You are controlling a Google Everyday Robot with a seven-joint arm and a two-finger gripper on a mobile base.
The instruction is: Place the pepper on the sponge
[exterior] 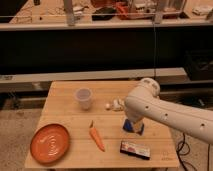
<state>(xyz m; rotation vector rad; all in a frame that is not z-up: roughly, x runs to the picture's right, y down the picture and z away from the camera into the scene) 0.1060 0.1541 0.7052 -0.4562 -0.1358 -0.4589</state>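
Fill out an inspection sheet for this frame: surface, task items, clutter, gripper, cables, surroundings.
Surface: wooden table.
Job's things: pepper lies on the table, apart from the sponge; not yet placed.
Clutter: clear cup, orange plate, black box, small white item.
Grippers: gripper well above the sponge, away from the pepper.
Cables: cable on the floor, right of the table.
Surroundings: cluttered bench behind.
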